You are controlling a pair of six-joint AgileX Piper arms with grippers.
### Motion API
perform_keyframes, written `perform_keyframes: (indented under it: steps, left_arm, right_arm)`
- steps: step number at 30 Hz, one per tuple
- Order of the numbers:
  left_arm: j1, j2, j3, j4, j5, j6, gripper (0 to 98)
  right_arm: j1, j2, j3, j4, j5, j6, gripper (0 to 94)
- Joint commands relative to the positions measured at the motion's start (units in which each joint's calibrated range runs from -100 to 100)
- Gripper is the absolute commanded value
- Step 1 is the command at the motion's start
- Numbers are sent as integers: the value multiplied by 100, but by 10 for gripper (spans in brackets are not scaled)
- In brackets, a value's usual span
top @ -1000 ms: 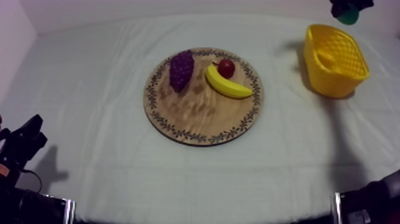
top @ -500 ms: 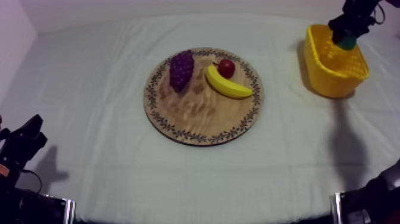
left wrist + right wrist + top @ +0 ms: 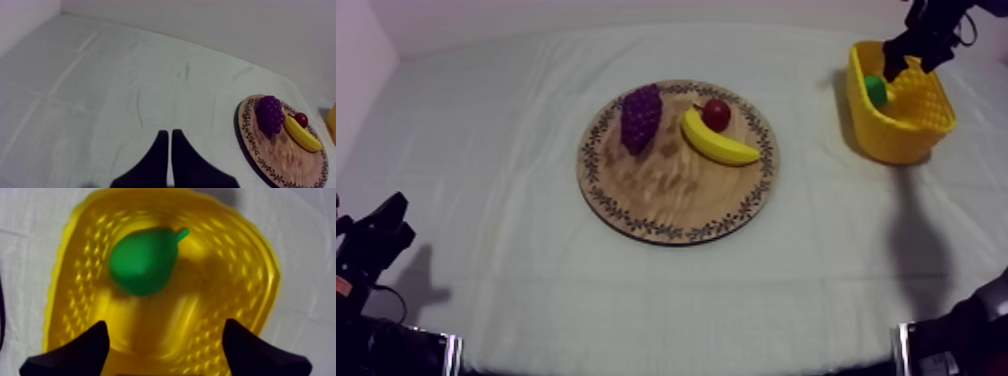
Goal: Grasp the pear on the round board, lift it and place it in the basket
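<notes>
Bench cloth point(image 3: 516, 300), grey-white and faintly creased, runs under everything. Nearest, at the near left edge, my left pincer point(image 3: 381, 232) sits low over the cloth, well apart from the fruit. In the left wrist view its two black fingers point(image 3: 182, 155) lie together as a narrow wedge with nothing between them.

Farther in, about the middle of the cloth, lies the round wooden board point(image 3: 676, 205) with its patterned rim. On its far half are three toy fruits: a bunch of grapes point(image 3: 641, 117) at the left, a banana point(image 3: 718, 146) at the right, and a small red fruit point(image 3: 716, 113) just behind the banana.

Farthest, at the far right, stands the yellow basket point(image 3: 901, 140), well apart from the board. The pear point(image 3: 876, 91) is inside it, by the wall nearer the board. From the right wrist the pear looks plain bright green and smooth, plump at one end and narrowing to a short green stem (its tip points at the basket's wall). It lies on its side on the smooth floor. My right pincer point(image 3: 913, 45) hangs over the basket with its fingers point(image 3: 75, 353) spread wide, holding nothing, the pear clear of both.
</notes>
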Motion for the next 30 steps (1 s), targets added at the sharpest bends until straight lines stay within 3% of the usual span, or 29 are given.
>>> perform_keyframes:
  steps: [1, 4, 10, 19, 26, 30]
  left_arm:
    - [1, 2, -2, -3, 1, 2, 1]
    - [1, 2, -2, -3, 1, 2, 1]
    - [1, 2, -2, -3, 1, 2, 1]
    - [1, 2, -2, -3, 1, 2, 1]
    - [1, 2, -2, -3, 1, 2, 1]
    - [1, 2, -2, -3, 1, 1, 1]
  right_arm:
    - [-19, -357, 57, -17, -6, -28, 557]
    - [-83, -869, 222, -31, -33, -62, 473]
    - [-288, -2043, 827, -91, -259, -121, 392]
    - [-587, -3919, 2687, -86, -1712, -456, 254]
    - [-374, -5436, 4416, -767, -3093, 150, 79]
    - [-372, -6302, 5374, -975, -3640, 461, 28]
